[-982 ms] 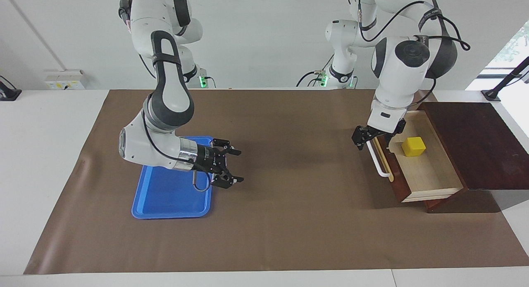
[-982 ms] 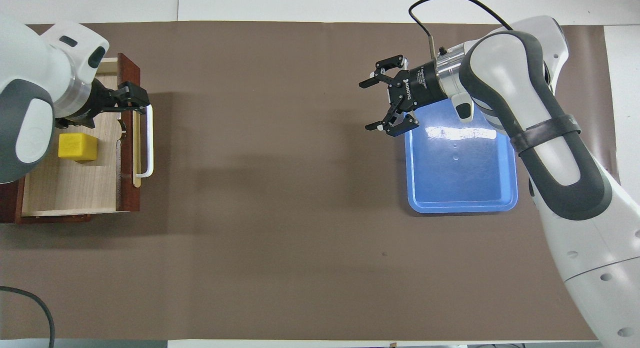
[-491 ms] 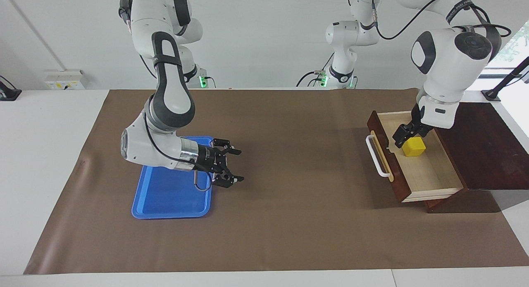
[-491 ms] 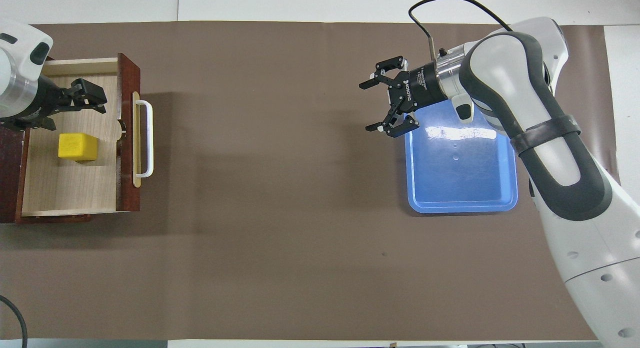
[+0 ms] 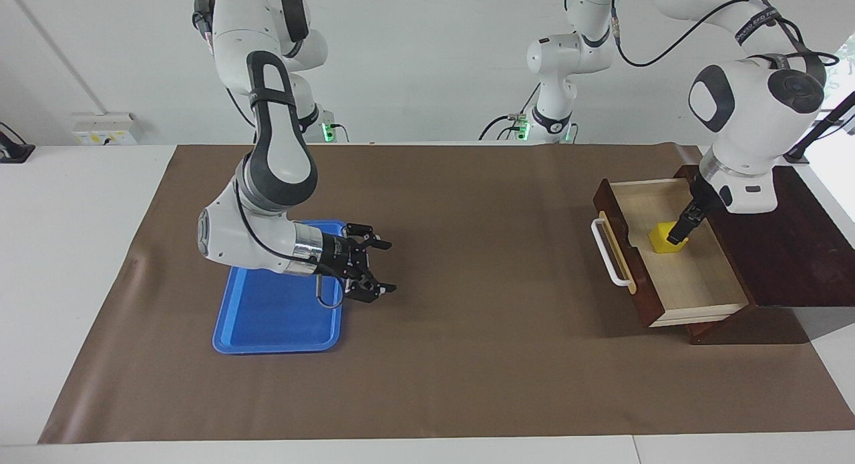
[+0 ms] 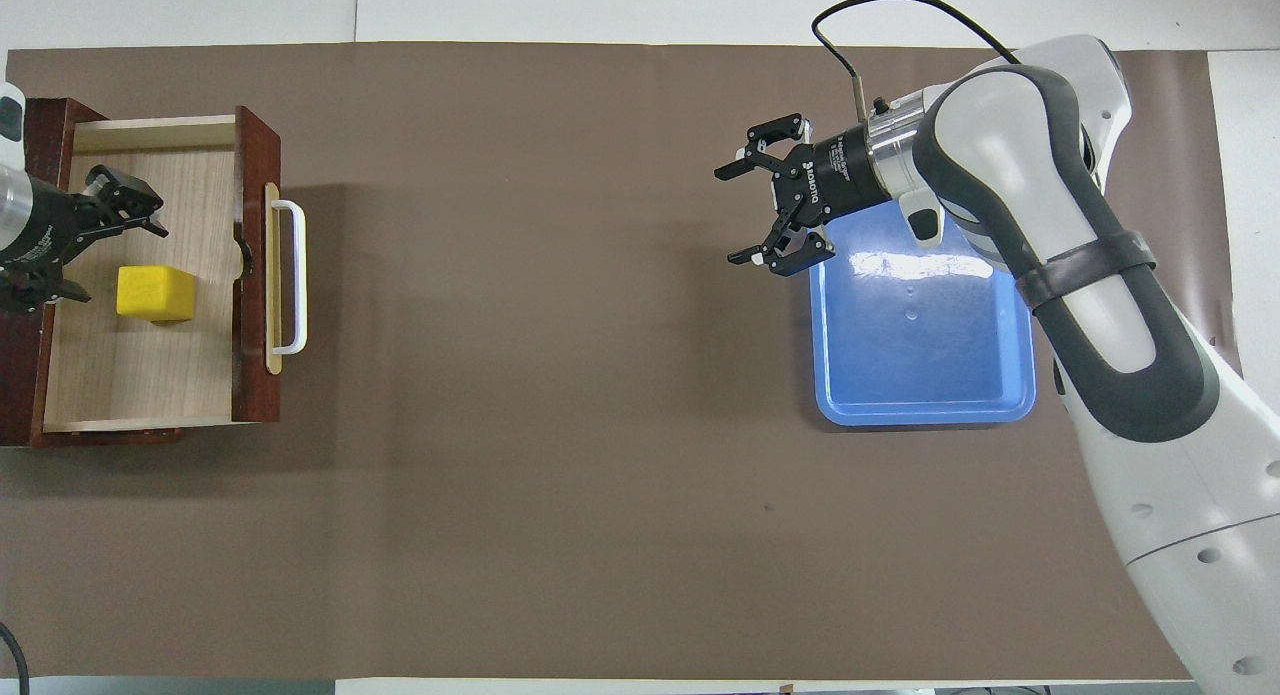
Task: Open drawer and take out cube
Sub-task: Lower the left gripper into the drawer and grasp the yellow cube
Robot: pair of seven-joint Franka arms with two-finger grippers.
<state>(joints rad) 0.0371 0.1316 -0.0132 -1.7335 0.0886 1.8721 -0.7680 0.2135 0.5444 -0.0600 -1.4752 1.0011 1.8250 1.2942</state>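
The drawer (image 5: 636, 280) stands pulled out at the left arm's end of the table, white handle (image 5: 605, 253) facing the middle. Its pale inside (image 6: 150, 365) holds the yellow cube (image 5: 663, 240) (image 6: 155, 293). My left gripper (image 5: 680, 235) (image 6: 118, 261) hangs open over the drawer's inside, just off the cube on its cabinet side, with nothing between its fingers. I cannot tell whether a finger touches the cube. My right gripper (image 5: 389, 267) (image 6: 729, 216) waits open and empty, low over the mat beside the blue tray.
The blue tray (image 5: 267, 317) (image 6: 920, 375) lies flat on the brown mat at the right arm's end. The dark wooden cabinet (image 5: 781, 237) houses the drawer. The right forearm (image 5: 247, 240) hangs over the tray.
My left gripper has left the drawer handle and moved over the drawer's inside, coming down beside the cube. The drawer stays pulled out. The right arm has barely moved.
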